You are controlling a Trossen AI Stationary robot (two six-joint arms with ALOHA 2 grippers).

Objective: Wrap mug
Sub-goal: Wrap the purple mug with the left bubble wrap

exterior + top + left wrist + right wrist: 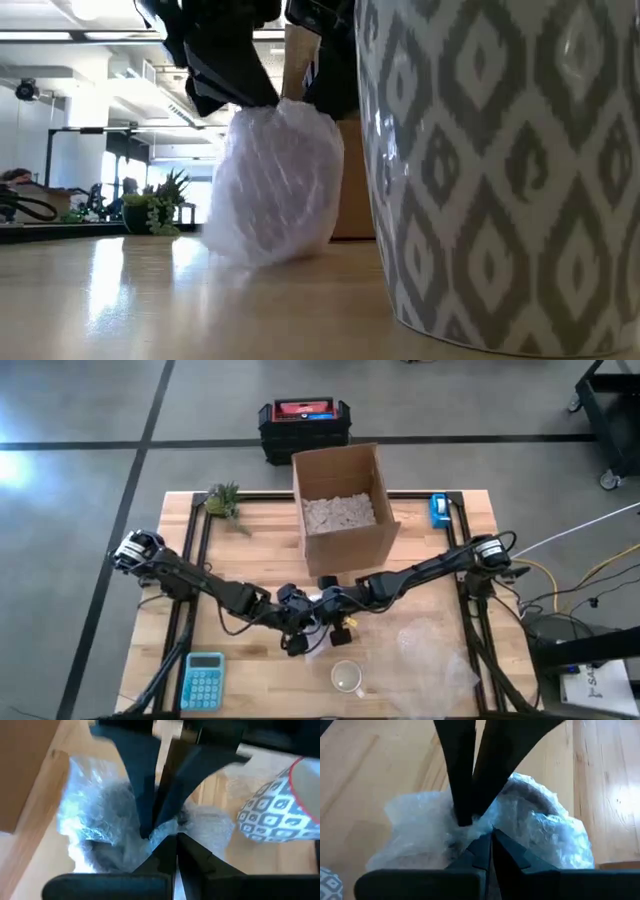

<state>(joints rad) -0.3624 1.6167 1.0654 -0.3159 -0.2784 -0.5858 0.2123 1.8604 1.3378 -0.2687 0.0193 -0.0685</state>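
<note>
Both pincers, left pincer (162,832) and right pincer (480,837), are pinched shut on the bubble-wrapped bundle (275,185) beside the patterned mug (500,170). Let go unevenly and you risk the wrap springing open.

Crinkled glossy bubble wrap (275,185), wooden table (200,300)

Open cardboard box (342,505) is sitting at top center of the table, full of pale packing filler (338,513). Little potted plant (224,500) is hanging out at the upper left corner, blue tape dispenser (438,509) at the upper right. Blue calculator (203,680) is lying lower left. Black-and-red toolbox (304,426) is sitting on the floor above the table.
</note>
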